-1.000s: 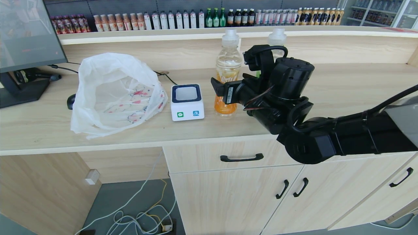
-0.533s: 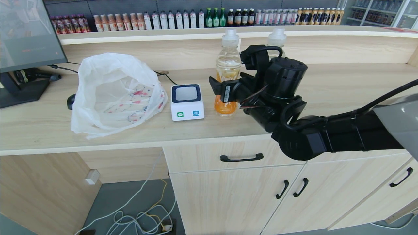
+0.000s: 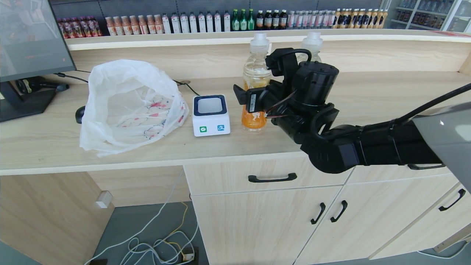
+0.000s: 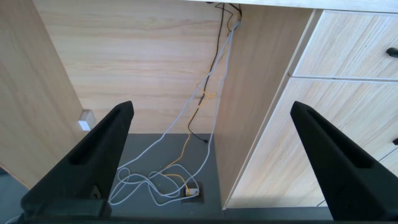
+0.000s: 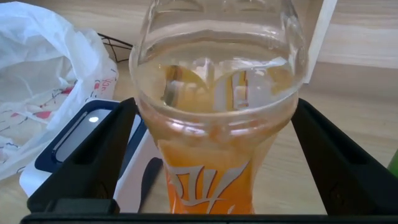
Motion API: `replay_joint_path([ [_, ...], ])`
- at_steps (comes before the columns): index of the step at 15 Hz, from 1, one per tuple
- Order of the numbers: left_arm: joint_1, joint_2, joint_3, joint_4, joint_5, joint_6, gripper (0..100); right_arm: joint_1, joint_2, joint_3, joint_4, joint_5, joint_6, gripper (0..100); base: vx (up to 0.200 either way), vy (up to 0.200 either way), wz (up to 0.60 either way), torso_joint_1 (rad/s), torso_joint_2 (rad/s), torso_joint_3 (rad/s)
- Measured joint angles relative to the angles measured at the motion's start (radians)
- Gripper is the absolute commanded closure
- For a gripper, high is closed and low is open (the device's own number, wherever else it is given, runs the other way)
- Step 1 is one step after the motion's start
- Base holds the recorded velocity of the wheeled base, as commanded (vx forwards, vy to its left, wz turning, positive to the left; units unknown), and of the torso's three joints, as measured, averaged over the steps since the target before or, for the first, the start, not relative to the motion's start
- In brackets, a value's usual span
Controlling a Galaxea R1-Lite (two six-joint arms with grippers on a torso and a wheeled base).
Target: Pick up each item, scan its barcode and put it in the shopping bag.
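Note:
An orange-drink bottle [image 3: 253, 118] with a white cap stands on the counter just right of the white barcode scanner [image 3: 211, 115]. My right gripper [image 3: 256, 94] is open at the bottle's waist, one finger on each side. In the right wrist view the bottle [image 5: 214, 124] sits between the spread fingers [image 5: 81, 168], with the scanner [image 5: 79, 142] and the bag [image 5: 43, 74] beyond it. The white plastic shopping bag [image 3: 128, 106] lies open-mouthed left of the scanner. My left gripper [image 4: 211, 163] hangs open below the counter, holding nothing.
A second capped bottle [image 3: 312, 41] stands behind my right arm. A monitor [image 3: 31, 36] and a handheld scanner [image 3: 36, 85] are at the far left, with a dark mouse [image 3: 79, 114] beside the bag. A raised ledge [image 3: 235, 38] backs the counter. Cables [image 4: 180, 155] lie on the floor.
My right arm has moved left and farther over the counter, bringing the open fingers further around the orange bottle. The bottle, scanner and bag have not moved.

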State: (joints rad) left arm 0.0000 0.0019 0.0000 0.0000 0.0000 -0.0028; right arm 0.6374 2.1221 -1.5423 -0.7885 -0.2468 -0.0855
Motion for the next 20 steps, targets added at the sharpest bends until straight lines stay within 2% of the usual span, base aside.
replay_joint_path([
  [5, 0.0, 0.0, 0.0, 0.0, 0.0, 0.0, 0, -0.014, 0.034, -0.057, 0.004, 0.0, -0.005, 0, 0.0, 0.0, 0.0, 0.0, 0.0, 0.0],
  [20, 0.0, 0.0, 0.0, 0.0, 0.0, 0.0, 0, -0.024, 0.064, -0.091, 0.005, 0.006, -0.005, 0, 0.0, 0.0, 0.0, 0.0, 0.0, 0.0],
])
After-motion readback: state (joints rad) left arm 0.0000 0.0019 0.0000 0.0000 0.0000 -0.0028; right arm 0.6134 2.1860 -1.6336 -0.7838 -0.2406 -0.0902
